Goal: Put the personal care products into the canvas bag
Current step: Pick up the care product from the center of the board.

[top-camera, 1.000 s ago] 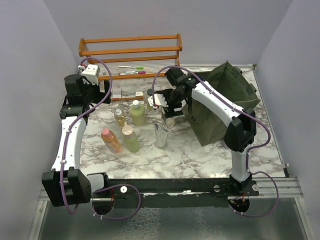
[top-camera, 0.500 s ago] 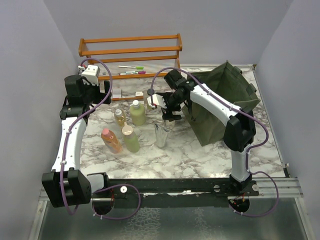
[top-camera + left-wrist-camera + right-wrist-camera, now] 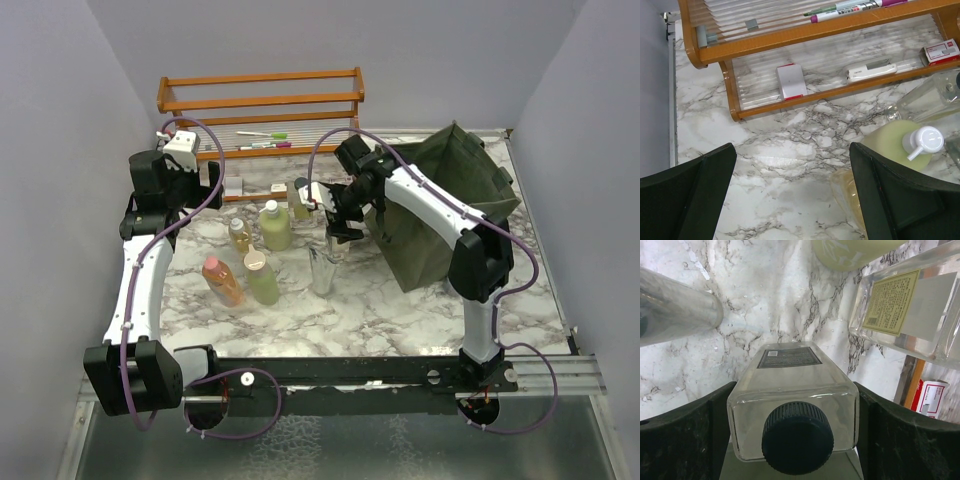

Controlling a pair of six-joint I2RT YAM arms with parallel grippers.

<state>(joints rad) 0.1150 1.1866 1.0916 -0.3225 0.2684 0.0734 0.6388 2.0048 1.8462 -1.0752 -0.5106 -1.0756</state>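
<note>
Evidently the right fingers (image 3: 680, 440) clamp the clear black-capped bottle (image 3: 790, 372) by its flat sides, ready for the canvas bag (image 3: 455, 185) at upper right; left fingers (image 3: 685, 190) hang spread, idle.

Inventory of the top external view:

- **Surface:** white-and-grey marble-patterned tabletop (image 3: 400, 310).
- **Rear left:** orange wooden slatted rack (image 3: 260, 100), with thin pink and green pens (image 3: 268, 146) lying on its slats.
- **Right:** large dark olive-green canvas bag (image 3: 460, 185), sides creased.
- **Centre-left cluster:**
  - pale green bottle with white cap (image 3: 275, 226)
  - small amber bottle (image 3: 240, 236)
  - pale green bottle with beige cap (image 3: 263, 278)
  - orange-pink bottle (image 3: 222, 281)
  - silver metallic tube (image 3: 322, 270)
  - pale dark-capped bottle (image 3: 299, 200), nearest the rack
- **Right gripper** (image 3: 336, 228): above the tube and just left of the bag, with a clear bottle (image 3: 336, 244) between its fingers.
- **Left arm** (image 3: 140, 265): folded along the table's left side.
</note>
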